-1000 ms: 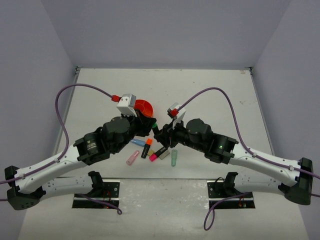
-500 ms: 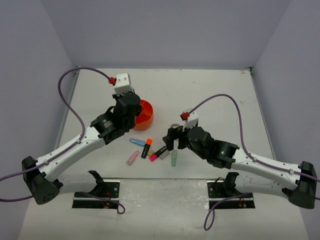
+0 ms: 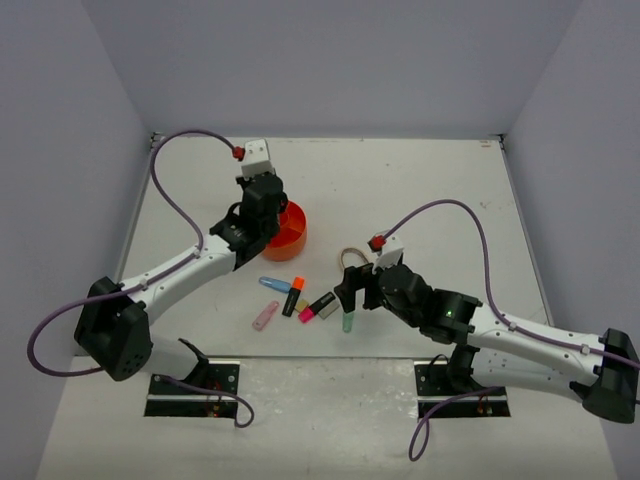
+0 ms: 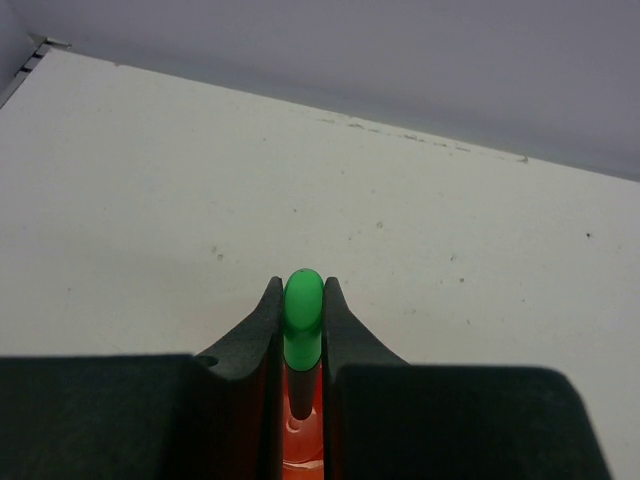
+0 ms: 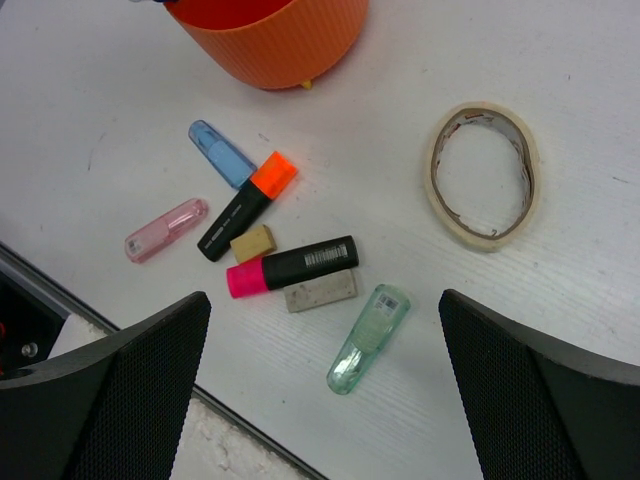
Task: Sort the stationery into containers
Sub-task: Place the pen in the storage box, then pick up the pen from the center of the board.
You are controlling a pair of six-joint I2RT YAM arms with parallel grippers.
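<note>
Seven small pieces lie loose on the near side of the orange organiser (image 5: 280, 40), the mint capsule (image 5: 368, 337) farthest from it. My right gripper (image 3: 357, 295) hangs above them, spread wide and empty, placed, I judge, to choose the next one. The tape ring (image 5: 483, 172) lies off the organiser's near right. Farther back, my left gripper (image 4: 301, 288) pinches a green-ended highlighter (image 4: 302, 318) upright over the organiser, ready for dropping in.

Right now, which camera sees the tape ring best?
The right wrist view: the whole tape ring shows from above, large and unblocked. The top external view shows it small, with its near part hidden behind the right arm. The left wrist view does not show it.
</note>
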